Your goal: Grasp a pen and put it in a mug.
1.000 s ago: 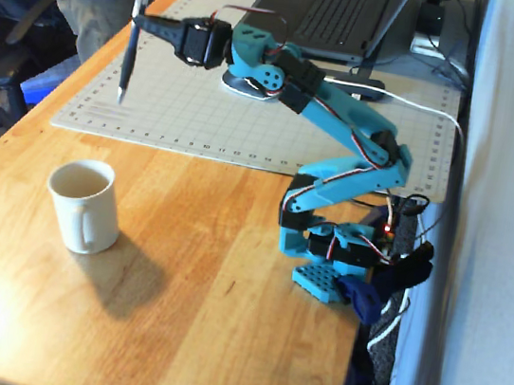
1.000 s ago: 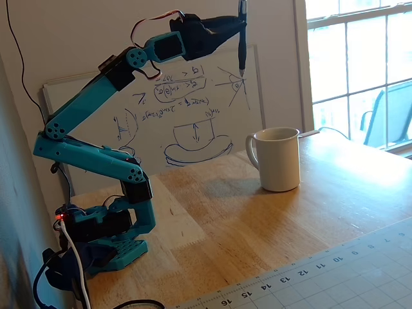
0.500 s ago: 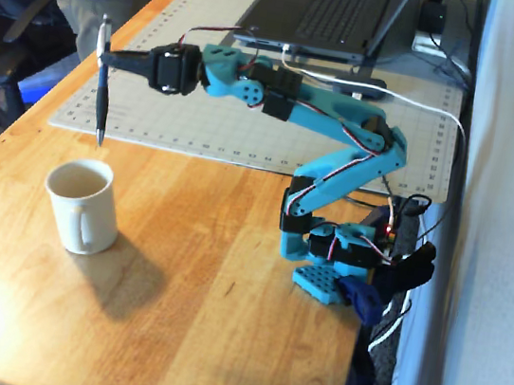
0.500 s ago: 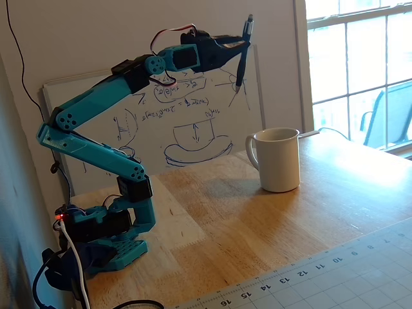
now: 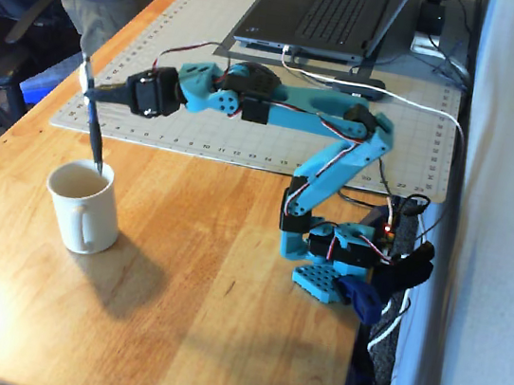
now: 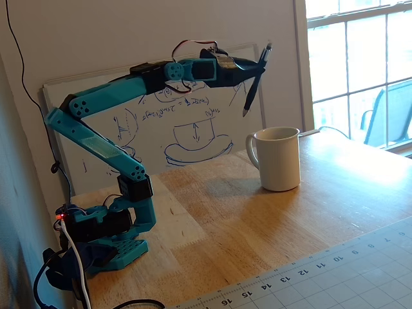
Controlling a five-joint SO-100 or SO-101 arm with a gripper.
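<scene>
Since the hand is already clamped on the pen, handling is what matters now. In a fixed view the pen sits at the far left end of the outstretched arm, near upright with a slight tilt, gripped in its upper half, most of the barrel hanging below the hand. Fingers nearly shut, only the pen's width between them.

Pen reads as light, stiff and thin with a smooth barrel, so it could pivot or slide in a two-finger pinch. A hold nearer the middle would cut the swing; this one looks a bit high but workable.

Mug is just below the hand, slightly to its right in that view. There the tip looks to be at the rim's back edge or just inside. The other fixed view disagrees: pen is held by the hand with the tip clear above the mug and short of it, on the arm's side. I'd trust that one: tip not in yet.

Mug looks ceramic, heavy enough to stay put on the surface, but a sideways nudge from the pen could twist the pen in the grip. Needs a bit more reach, then lower before release.
</scene>
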